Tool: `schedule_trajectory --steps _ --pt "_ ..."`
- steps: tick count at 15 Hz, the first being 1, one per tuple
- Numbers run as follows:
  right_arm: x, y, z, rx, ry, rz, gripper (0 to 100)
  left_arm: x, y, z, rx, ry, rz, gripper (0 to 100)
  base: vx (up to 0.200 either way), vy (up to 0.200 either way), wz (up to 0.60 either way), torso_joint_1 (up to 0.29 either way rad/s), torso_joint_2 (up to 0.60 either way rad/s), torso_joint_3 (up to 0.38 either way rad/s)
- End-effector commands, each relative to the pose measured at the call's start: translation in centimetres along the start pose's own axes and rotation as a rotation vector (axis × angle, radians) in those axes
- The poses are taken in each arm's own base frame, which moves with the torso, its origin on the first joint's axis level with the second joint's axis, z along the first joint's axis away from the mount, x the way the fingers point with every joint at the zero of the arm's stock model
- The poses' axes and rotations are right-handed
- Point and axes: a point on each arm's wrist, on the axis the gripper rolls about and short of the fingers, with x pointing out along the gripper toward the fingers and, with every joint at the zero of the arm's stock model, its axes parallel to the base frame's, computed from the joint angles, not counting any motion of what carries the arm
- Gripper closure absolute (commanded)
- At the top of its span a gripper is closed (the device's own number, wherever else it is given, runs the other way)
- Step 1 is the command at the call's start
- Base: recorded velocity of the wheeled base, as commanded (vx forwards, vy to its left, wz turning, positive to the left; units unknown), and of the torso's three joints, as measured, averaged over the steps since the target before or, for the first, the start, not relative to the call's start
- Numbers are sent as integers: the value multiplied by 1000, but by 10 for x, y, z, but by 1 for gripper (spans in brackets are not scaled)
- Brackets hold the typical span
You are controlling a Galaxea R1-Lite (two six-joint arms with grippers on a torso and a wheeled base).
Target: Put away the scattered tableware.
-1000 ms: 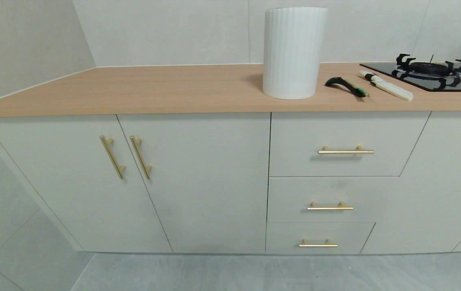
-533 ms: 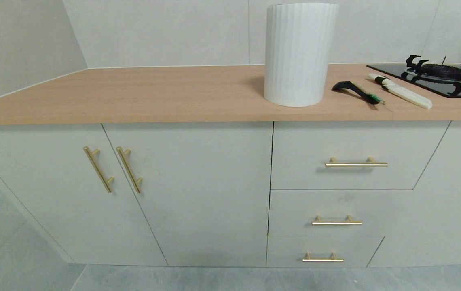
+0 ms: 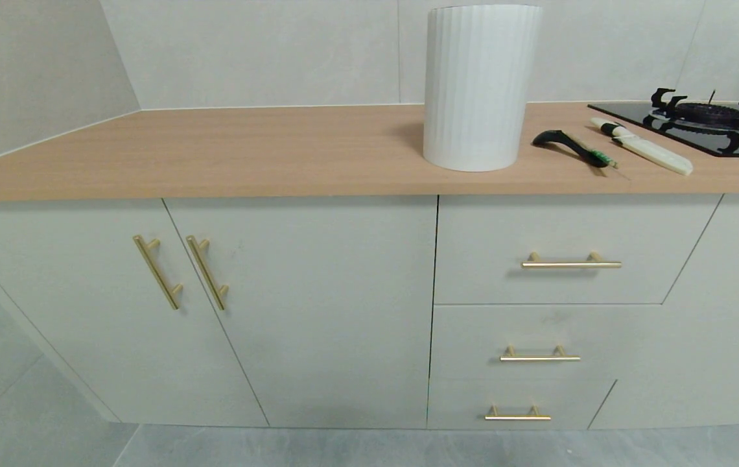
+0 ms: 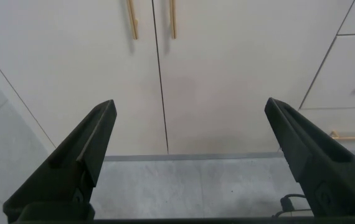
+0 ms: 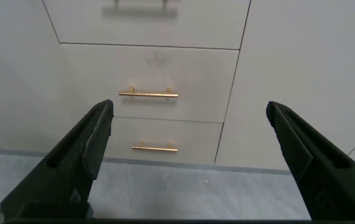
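- Jaws of the left gripper (image 4: 189,104) were spread wide, and nothing was held between them.
- Jaws of the right gripper (image 5: 189,106) were likewise spread wide, and nothing was gripped.
- Beyond the left gripper, two shut doors (image 4: 227,74) were seen, with a pair of upright gold handles (image 4: 132,18) on either side of the seam between them, and a grey floor (image 4: 184,186) below.
- Beyond the right gripper, a stack of shut drawers (image 5: 146,74) was seen, each with a level gold bar (image 5: 147,94), and the same grey floor below them.
- Well above both grippers, a wooden counter (image 3: 214,149) was seen running over the doors and drawers.
- A white ribbed canister (image 3: 481,87) was stood upright on the counter, over the seam between the doors and the drawers.
- A black tool (image 3: 570,146) with a green end was laid flat just to the right of the canister, apart from it.
- A knife (image 3: 642,146) with a pale blade was laid flat on the counter between the black tool and a black hob (image 3: 700,123), near both; whether it touched the hob's edge could not be told.
- Both the tool and the knife were left out on the counter over the top drawer, well apart from the grippers.
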Motion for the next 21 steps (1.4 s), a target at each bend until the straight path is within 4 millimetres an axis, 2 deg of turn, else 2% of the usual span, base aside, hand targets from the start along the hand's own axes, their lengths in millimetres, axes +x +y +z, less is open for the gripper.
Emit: schedule_trajectory --steps 1,3,7,9,12,16,21 --pt "-4 0 15 2 -49 11 0 0 0 0 0 1 0 0 0 0 0 0 0 0" --pt "-4 -1 37 21 -50 48 0 0 0 0 0 1 0 0 0 0 0 0 0 0" --pt "26 -2 58 24 153 179 0 0 0 0 0 1 0 0 0 0 0 0 0 0" --pt "61 1 76 22 311 226 0 0 0 0 0 1 0 0 0 0 0 0 0 0" --pt "108 7 90 19 474 230 0 0 0 0 0 1 0 0 0 0 0 0 0 0" --pt "166 14 88 14 638 237 0 0 0 0 0 1 0 0 0 0 0 0 0 0" --pt "229 30 56 2 704 258 0 0 0 0 0 1 0 0 0 0 0 0 0 0"
